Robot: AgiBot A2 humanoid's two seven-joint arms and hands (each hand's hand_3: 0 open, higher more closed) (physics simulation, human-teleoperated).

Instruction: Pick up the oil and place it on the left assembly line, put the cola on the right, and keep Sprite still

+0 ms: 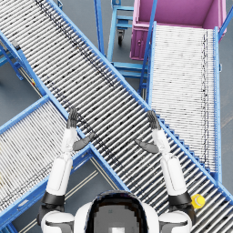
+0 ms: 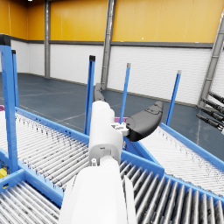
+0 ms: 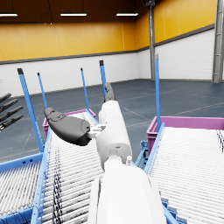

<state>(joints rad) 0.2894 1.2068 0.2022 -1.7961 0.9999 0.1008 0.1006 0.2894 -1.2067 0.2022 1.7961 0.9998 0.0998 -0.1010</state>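
Both hands hover over the wide diagonal roller conveyor [image 1: 104, 91], holding nothing. My left hand [image 1: 74, 132] is open near the conveyor's left rail, with its thumb pointing inward. My right hand [image 1: 154, 132] mirrors it, open, a little to the right. The left wrist view shows the left hand [image 2: 131, 122] with fingers apart above the rollers. The right wrist view shows the same for the right hand [image 3: 83, 127]. A small round yellow object [image 1: 198, 200], seen from above, lies on the conveyor beside my right shoulder; I cannot tell what it is. No cola or Sprite is in view.
A left conveyor [image 1: 27, 145] branches off at the lower left. A right conveyor [image 1: 182, 82] runs toward a pink bin [image 1: 182, 13] at the top right, also seen as the pink bin [image 3: 188, 124]. Blue rails and posts [image 2: 89, 92] edge every line.
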